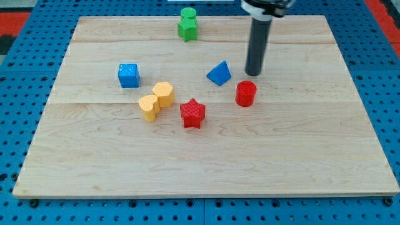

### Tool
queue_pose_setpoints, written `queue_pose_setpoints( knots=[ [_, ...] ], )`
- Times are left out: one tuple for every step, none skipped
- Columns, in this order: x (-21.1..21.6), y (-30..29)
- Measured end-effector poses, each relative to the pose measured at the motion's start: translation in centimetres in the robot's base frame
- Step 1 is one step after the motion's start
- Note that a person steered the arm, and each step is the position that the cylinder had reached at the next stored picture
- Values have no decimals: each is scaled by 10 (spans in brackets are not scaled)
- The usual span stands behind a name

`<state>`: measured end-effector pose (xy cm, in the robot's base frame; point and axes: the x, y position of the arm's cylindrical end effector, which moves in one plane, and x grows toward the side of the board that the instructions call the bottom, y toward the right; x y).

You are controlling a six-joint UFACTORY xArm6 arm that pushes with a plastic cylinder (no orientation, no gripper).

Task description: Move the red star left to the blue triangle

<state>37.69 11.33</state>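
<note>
Ridged red star (pixel 192 113) on pale-grained wooden board (pixel 281 156).

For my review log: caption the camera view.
My tip stands right of the blue triangle, above the red cylinder; red star untouched.

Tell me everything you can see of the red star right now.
The red star is a small, chunky block with a ribbed, plastic-looking surface, lying flat on the wooden board, star face up. It sits below and to the view's left of the blue triangle, right of the yellow blocks and left of the red cylinder. Nothing touches it; my tip stands apart, right of the triangle and just behind the cylinder.
</note>
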Motion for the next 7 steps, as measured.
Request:
queue_pose_setpoints(
  knots=[
    [46,-4],
    [93,-13],
    [98,-8],
    [98,-8],
    [141,5],
    [152,-21],
    [146,-55]
  ],
)
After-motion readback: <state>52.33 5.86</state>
